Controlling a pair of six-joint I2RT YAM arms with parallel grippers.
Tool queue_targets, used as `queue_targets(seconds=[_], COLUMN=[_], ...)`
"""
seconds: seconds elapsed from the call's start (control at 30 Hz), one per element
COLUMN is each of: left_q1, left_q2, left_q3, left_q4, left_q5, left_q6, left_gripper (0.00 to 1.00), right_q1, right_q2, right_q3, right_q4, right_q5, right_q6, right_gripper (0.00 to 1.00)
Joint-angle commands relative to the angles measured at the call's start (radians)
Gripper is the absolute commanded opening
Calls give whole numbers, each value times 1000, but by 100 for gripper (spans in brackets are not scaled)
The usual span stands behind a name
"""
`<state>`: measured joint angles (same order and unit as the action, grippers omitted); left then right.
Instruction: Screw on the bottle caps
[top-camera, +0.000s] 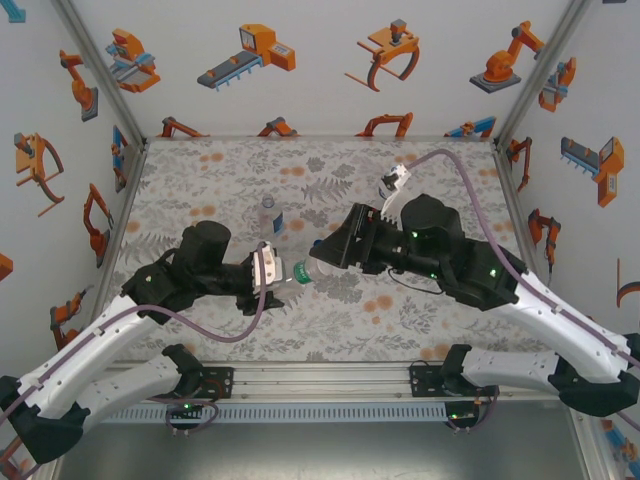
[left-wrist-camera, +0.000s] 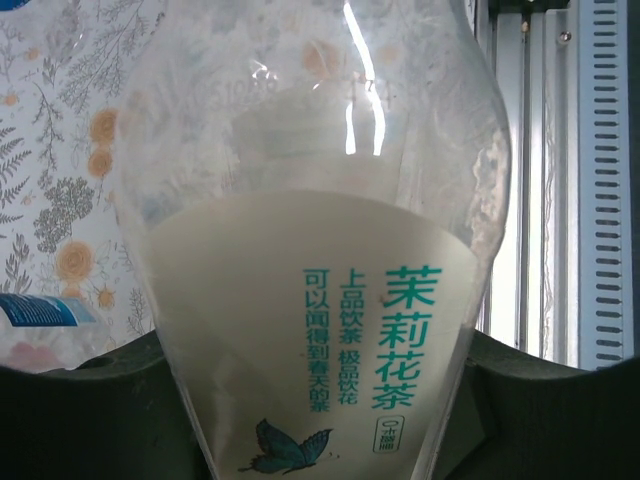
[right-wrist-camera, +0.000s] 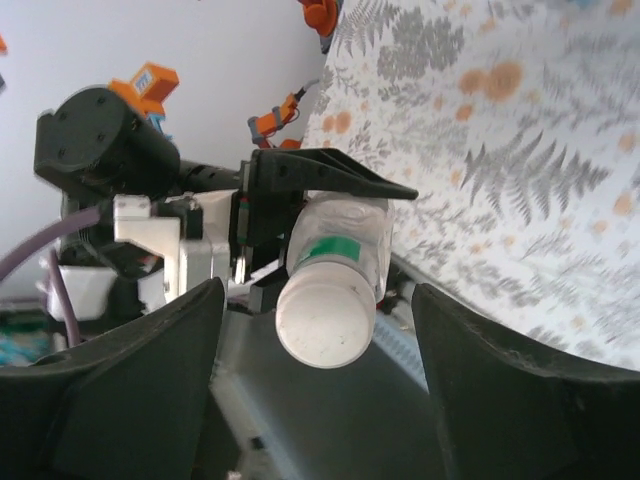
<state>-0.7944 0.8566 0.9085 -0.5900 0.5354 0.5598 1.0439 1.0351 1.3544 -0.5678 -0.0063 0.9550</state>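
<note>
Bottle's (right-wrist-camera: 350, 225) cap (right-wrist-camera: 325, 322) sits between right gripper's (right-wrist-camera: 318, 296) spread fingers (right-wrist-camera: 130, 390).

The green-label bottle (left-wrist-camera: 300, 130) is clear, glossy plastic, its white cap (right-wrist-camera: 325, 318) smooth and matt, the floral tabletop (top-camera: 330, 325) matt like printed cloth.

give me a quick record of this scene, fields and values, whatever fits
left gripper: shut on the green-label bottle, held sideways above the table
right gripper: open, fingers either side of the white cap
white cap: sits on the bottle's neck, tightness cannot be told
blue-label bottle: upright on the table, apart from both grippers
</note>
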Motion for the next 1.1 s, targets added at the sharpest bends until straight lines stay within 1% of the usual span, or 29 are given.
queue_targets(seconds=[0.0,0.03,0.1,0.23,0.3,0.37,0.47,0.63,0.77,0.97,1.07], left_q1=[-5,-5,-6,-6,-5,-5,-6,-5,-5,-5,-5], left_q2=[-11,-10,-11,-12,-16,-18,-18,-23,-27,-30,-31], left_q3=[7,7,6,7,7,7,9,14,14,14,14], left_q4=[21,18,12,-2,-6,-6,-14,-20,-25,-25,-25], left_q5=[51,56,69,98,114,123,125,138,137,137,140], left_q6=[15,15,16,18,22,23,26,28,26,23,22], left_gripper=[0,0,0,0,0,0,0,0,0,0,0], right_q1=[-4,-4,-6,-8,-7,-7,-6,-6,-6,-6,-6], right_q2=[-21,-27,-37,-36,-29,-15,22,89,131,138,142], right_q3=[45,45,44,70,95,125,175,236,265,250,244], right_q4=[44,58,84,60,8,-64,-161,-240,-275,-254,-249], right_q5=[-26,-51,-136,-323,-426,-513,-541,-543,-566,-576,-577], right_q6=[-351,-421,-612,-962,-1154,-1311,-1446,-1500,-1498,-1486,-1483], right_gripper=[70,69,69,69,67,66,66,65,58,50,48])
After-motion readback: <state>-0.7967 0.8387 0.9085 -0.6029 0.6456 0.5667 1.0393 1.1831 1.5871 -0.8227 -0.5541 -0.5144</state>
